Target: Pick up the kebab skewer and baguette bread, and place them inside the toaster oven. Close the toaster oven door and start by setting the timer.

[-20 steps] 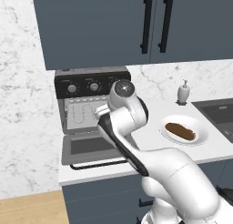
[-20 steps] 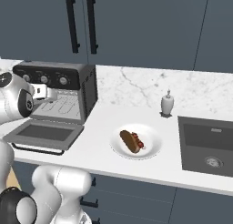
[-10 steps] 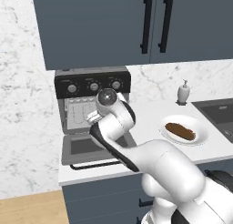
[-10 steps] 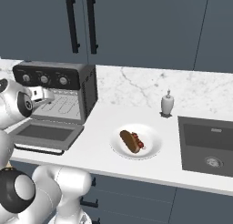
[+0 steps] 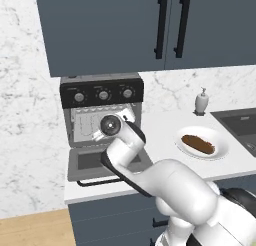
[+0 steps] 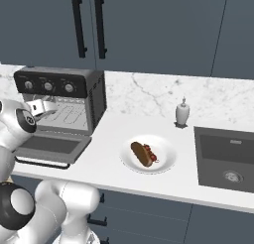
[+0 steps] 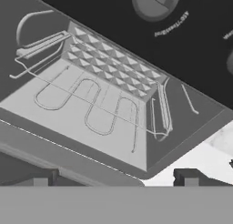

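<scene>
The toaster oven (image 5: 101, 96) (image 6: 59, 87) stands on the counter at the left. Its door (image 5: 95, 162) (image 6: 47, 146) lies dropped open and flat. My gripper (image 6: 44, 105) (image 7: 116, 178) hangs open just in front of the oven mouth, with nothing between its fingers. The hand view looks into the cavity at the wire rack (image 7: 98, 104), with a silver knob (image 7: 154, 1) above. The baguette bread (image 6: 140, 154) (image 5: 198, 144) lies on a white plate (image 6: 166, 161) (image 5: 220, 149) to the right of the oven. The kebab skewer (image 6: 152, 153) with its red chunks rests beside it.
A soap dispenser (image 5: 201, 101) (image 6: 182, 112) stands at the back of the counter. A dark sink (image 6: 225, 158) (image 5: 240, 122) is set in at the right. Dark wall cabinets (image 6: 99, 25) hang above. My own arm (image 5: 125, 150) crosses in front of the open door.
The arm has swung left and down, bringing the hand from beside the knob panel to the oven's opening. The gripper has stayed open. Plate and food have not moved.
</scene>
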Available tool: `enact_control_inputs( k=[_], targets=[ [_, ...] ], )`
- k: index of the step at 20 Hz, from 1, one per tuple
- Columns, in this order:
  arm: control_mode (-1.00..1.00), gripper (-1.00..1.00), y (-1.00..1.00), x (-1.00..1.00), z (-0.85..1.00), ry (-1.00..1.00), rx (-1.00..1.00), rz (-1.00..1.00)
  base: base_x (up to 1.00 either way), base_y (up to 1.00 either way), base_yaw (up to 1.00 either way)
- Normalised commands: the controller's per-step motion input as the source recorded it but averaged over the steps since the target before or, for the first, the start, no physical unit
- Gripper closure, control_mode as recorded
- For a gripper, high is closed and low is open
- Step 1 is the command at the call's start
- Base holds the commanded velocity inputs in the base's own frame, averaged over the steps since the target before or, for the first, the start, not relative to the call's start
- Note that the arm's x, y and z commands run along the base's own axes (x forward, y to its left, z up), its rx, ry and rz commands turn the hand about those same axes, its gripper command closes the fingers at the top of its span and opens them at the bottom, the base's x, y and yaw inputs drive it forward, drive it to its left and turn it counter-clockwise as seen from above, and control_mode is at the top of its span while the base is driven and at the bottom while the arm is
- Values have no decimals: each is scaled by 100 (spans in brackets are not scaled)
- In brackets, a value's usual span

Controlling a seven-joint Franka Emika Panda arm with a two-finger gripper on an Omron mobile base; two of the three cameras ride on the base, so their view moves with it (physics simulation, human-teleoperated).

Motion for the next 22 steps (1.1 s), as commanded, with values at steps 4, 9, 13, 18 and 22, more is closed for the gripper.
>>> enact_control_inputs(
  k=[4,9,13,18,22],
  targets=[
    [-100,-100,0,42,0,-2,0,0,0,0,0],
    [-100,-100,3,50,-23,0,0,0,0,0,0],
    [-100,-100,11,36,-13,0,0,0,0,0,0],
    [-100,-100,15,19,-8,0,0,0,0,0,0],
    [-100,-100,15,8,-4,1,0,-4,0,0,0]
  ],
)
